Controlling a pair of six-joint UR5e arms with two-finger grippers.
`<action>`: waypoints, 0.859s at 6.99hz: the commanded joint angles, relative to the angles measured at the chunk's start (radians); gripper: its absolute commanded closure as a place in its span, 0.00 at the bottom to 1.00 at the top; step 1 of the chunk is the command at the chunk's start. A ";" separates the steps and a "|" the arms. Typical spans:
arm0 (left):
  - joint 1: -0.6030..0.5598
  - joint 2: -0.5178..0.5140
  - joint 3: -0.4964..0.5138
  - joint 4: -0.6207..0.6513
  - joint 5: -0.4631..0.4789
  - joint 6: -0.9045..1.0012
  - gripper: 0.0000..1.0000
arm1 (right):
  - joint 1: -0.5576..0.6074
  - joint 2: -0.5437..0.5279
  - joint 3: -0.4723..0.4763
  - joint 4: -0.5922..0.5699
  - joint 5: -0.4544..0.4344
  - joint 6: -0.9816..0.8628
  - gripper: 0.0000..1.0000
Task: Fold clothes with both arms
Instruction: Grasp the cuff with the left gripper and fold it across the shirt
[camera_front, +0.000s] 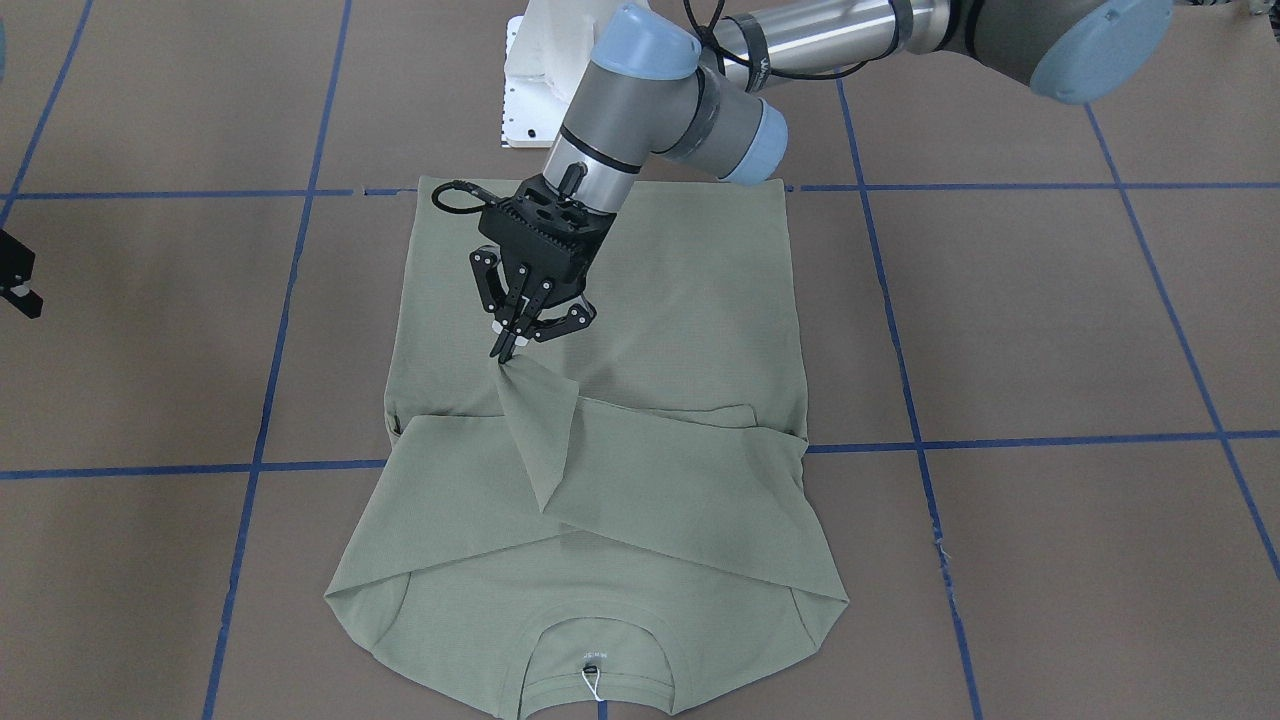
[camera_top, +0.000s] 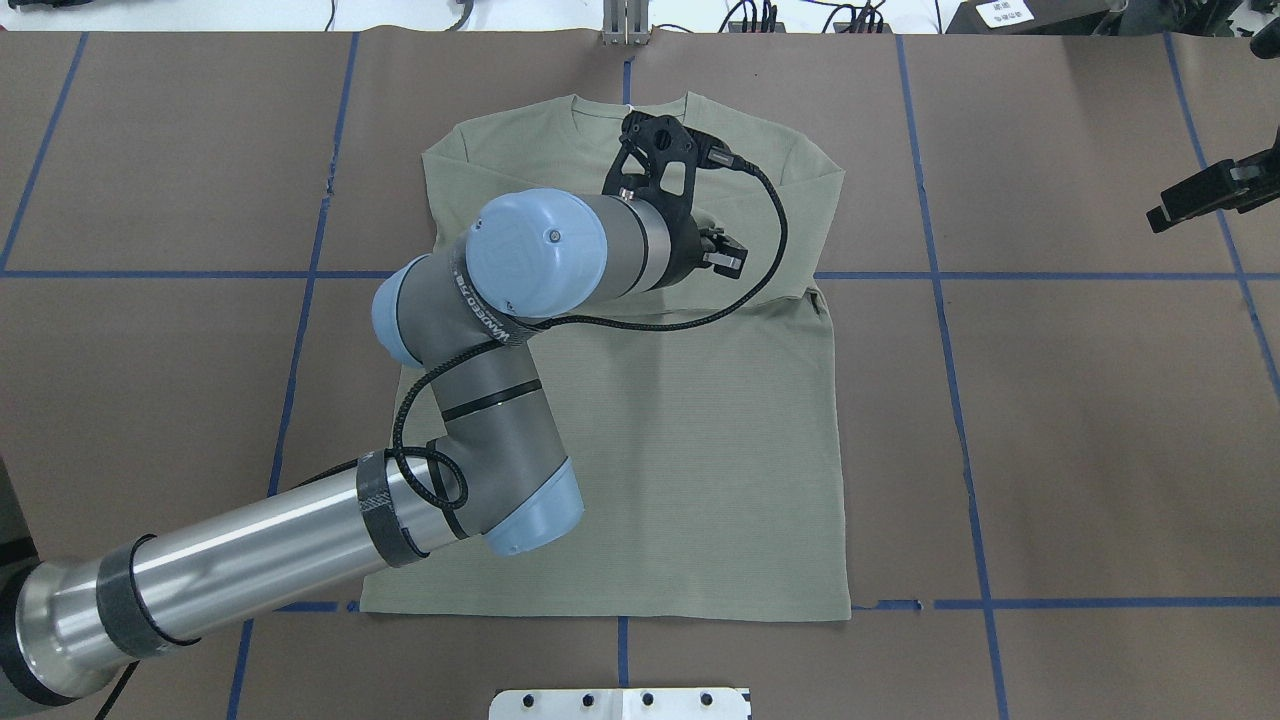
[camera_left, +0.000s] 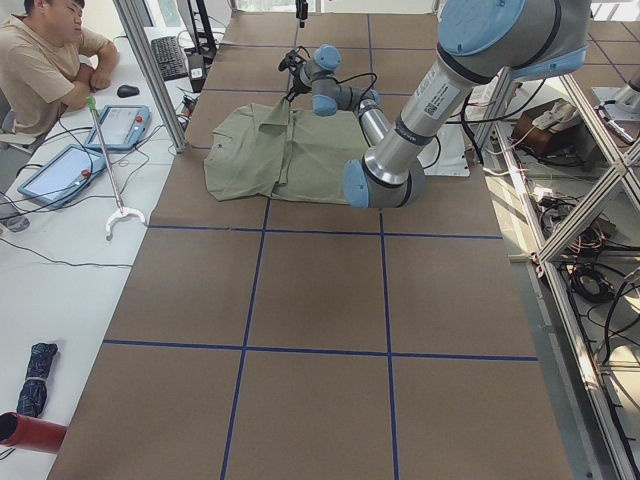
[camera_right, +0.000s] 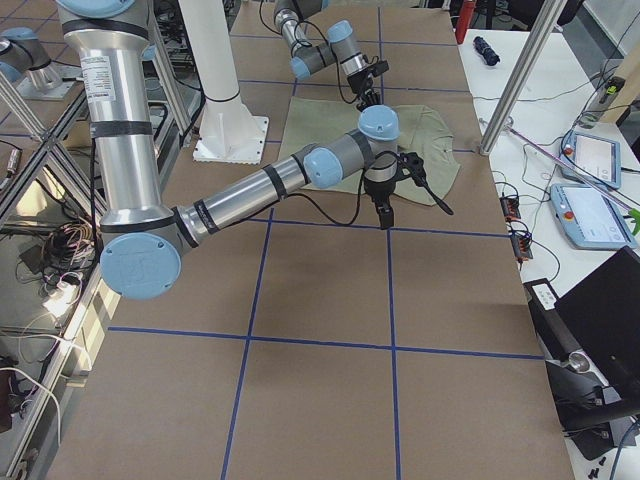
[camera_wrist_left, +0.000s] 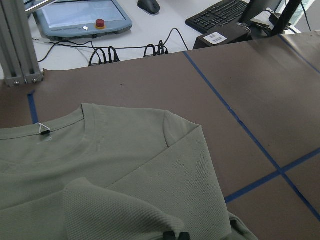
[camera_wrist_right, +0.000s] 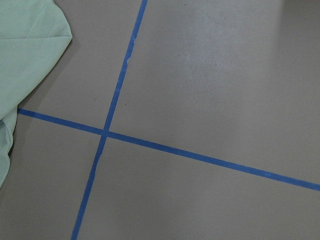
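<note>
- left hand (camera_front: 508, 347): fingertips closed together, pinching the end of one sleeve (camera_front: 540, 430); it stands over the middle of the shirt, tilted down towards the collar end.
- sleeve: raised to a peak at the fingertips, the cloth hanging from them in a narrow triangle that rests on the folded layer below.
- shirt (camera_front: 690, 300): sage green, spread flat on the brown counter (camera_front: 1050, 320); the hem lies towards the robot's base and the collar (camera_front: 597, 640) towards the far side, with a white tag string (camera_front: 592, 686) at its centre. both shoulder areas are folded inwards across the chest.
- left arm (camera_top: 500, 400): reaches across the shirt's body from the robot's left and hides part of the hand in the overhead view.
- right hand (camera_top: 1200, 195): hangs over bare counter on the robot's right, well apart from the shirt and holding nothing; its fingers are wide open.
- right wrist view: only an edge of the shirt shows in one corner, beside crossing blue tape lines (camera_wrist_right: 105, 132).
</note>
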 joint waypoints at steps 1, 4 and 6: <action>0.031 -0.023 0.023 -0.032 -0.004 -0.001 0.48 | 0.000 0.003 -0.001 0.000 -0.001 0.000 0.00; 0.042 0.002 -0.003 -0.036 -0.027 -0.087 0.00 | -0.012 0.052 -0.006 0.003 0.002 0.015 0.00; -0.050 0.028 -0.090 0.250 -0.177 0.029 0.00 | -0.134 0.193 -0.029 0.005 -0.041 0.233 0.00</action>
